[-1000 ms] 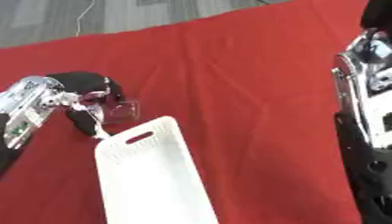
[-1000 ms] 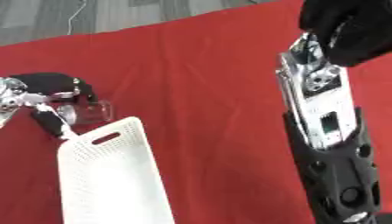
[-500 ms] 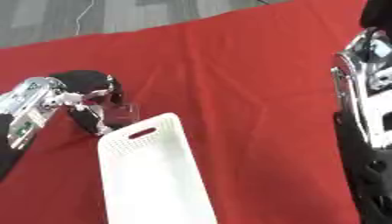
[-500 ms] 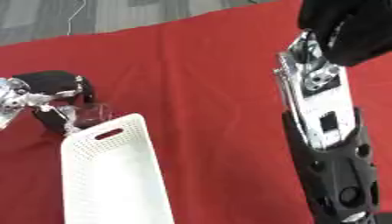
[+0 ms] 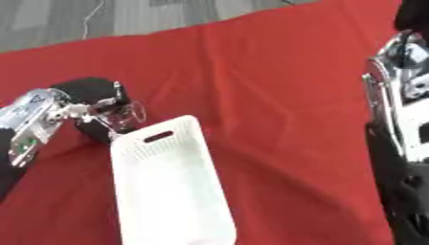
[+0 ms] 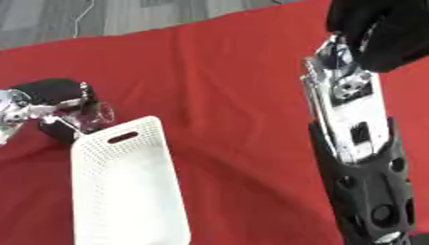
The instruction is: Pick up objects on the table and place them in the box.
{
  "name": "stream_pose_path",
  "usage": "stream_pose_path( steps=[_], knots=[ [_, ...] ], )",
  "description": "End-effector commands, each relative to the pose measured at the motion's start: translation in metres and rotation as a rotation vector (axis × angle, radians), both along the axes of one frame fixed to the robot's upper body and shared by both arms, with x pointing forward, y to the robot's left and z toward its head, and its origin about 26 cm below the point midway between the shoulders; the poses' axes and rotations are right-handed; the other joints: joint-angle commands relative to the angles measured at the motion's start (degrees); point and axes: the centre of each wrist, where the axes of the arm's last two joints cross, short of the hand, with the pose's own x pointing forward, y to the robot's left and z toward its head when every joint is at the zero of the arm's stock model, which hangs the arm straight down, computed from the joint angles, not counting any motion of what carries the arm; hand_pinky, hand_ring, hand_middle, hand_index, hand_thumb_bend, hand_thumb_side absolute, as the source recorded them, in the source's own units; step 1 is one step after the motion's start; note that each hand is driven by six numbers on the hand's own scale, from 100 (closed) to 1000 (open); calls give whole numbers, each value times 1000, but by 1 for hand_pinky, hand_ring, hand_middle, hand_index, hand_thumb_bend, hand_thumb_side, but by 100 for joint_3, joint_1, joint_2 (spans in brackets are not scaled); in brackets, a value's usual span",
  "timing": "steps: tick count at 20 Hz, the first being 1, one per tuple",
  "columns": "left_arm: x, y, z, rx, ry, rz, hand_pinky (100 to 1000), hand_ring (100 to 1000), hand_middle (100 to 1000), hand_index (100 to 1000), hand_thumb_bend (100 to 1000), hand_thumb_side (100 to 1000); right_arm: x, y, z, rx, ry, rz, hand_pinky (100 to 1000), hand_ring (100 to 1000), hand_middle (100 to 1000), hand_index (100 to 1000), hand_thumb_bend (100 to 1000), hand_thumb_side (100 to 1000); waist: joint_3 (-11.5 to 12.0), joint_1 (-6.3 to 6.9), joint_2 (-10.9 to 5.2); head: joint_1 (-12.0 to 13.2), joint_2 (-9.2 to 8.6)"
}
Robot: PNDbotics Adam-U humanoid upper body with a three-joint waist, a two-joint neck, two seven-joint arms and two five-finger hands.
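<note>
Your left hand (image 5: 88,103) has its fingers curled round a small clear glass-like cup (image 5: 120,113), held just beside the handle end of the white perforated plastic box (image 5: 167,186). That placement makes sense: the cup only needs to go over the rim. The box lies on the red-cloth tabletop (image 5: 251,72). Your right hand (only the arm shows, far right) can't be judged.

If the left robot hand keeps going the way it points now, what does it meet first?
Most likely the near end wall of the white basket, by its handle slot. The left robot hand, curled round a clear object, sits just beyond that rim, pointing toward it. Depth is unclear, so it may pass above.
</note>
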Motion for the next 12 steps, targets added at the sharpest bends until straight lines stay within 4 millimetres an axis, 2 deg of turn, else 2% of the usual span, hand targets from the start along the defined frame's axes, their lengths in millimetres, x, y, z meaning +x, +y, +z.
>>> stream_pose_path(
  steps=[1, 2, 3, 12],
  knots=[
    [1, 5, 5, 2, 22, 21, 100, 100, 120, 184, 100, 370, -2, 1, 7, -2, -26, 7, 375, 399, 372, 403, 100, 999, 21, -21, -75, 62, -1],
    [1, 5, 6, -5, 29, 24, 100, 100, 146, 193, 100, 369, -2, 0, 7, -2, -25, 6, 375, 399, 372, 403, 100, 999, 29, -20, -77, 58, -1],
    [1, 5, 9, -16, 31, 26, 100, 100, 100, 151, 100, 385, -2, 0, 7, -3, -24, 4, 375, 399, 371, 402, 100, 999, 43, -19, -82, 51, -1],
    [-3, 5, 36, -61, 26, 23, 100, 100, 100, 122, 100, 373, -1, -5, 4, -17, -11, -16, 373, 399, 370, 402, 100, 1000, 163, -12, -127, -8, -1]
  ],
)
